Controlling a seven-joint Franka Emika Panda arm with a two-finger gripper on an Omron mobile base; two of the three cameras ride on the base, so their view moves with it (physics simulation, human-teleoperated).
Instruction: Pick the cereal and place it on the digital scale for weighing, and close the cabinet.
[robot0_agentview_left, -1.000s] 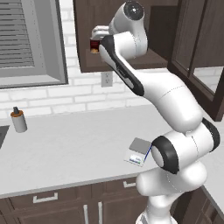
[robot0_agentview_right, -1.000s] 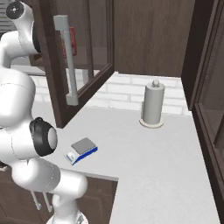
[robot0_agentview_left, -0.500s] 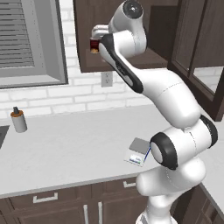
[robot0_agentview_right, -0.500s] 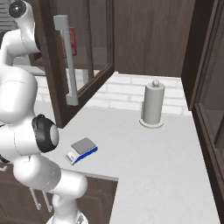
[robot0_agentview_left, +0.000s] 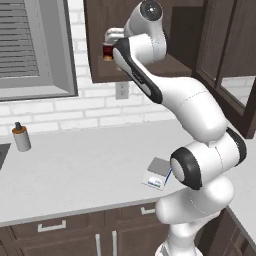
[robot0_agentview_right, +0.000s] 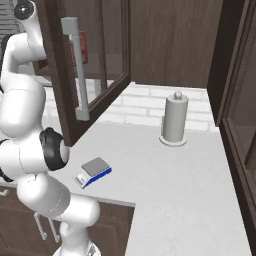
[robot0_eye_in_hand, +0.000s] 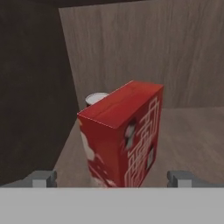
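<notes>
Inside the open cabinet (robot0_agentview_left: 145, 60), on its shelf, the cereal (robot0_eye_in_hand: 124, 138) stands upright, a red box turned at an angle w/ one corner edge facing the hand view. It sits centred ahead of the end effector (robot0_eye_in_hand: 112, 179), between the two finger tips (robot0_eye_in_hand: 43, 178), which are spread wide, released, one each side of the box and not touching it. Just behind the box, on its left in the hand view, the pale top of a can (robot0_eye_in_hand: 96, 98) peeks out; touching or apart, can't tell. Left base view: the hand is up at the shelf, w/ a dark red-brown object beside it at the cabinet's left wall. The cabinet door (robot0_agentview_right: 95, 65) w/ glass panels and bar handle (robot0_agentview_right: 77, 67) is swung out over the tabletop (robot0_agentview_right: 170, 185). Well below, the digital scale (robot0_agentview_right: 93, 171) lies flat near the tabletop's front edge, close to the arm's base. Farther back stands a paper towel holder (robot0_agentview_right: 174, 120); off to the left in the left base view, a small bottle (robot0_agentview_left: 20, 137).
</notes>
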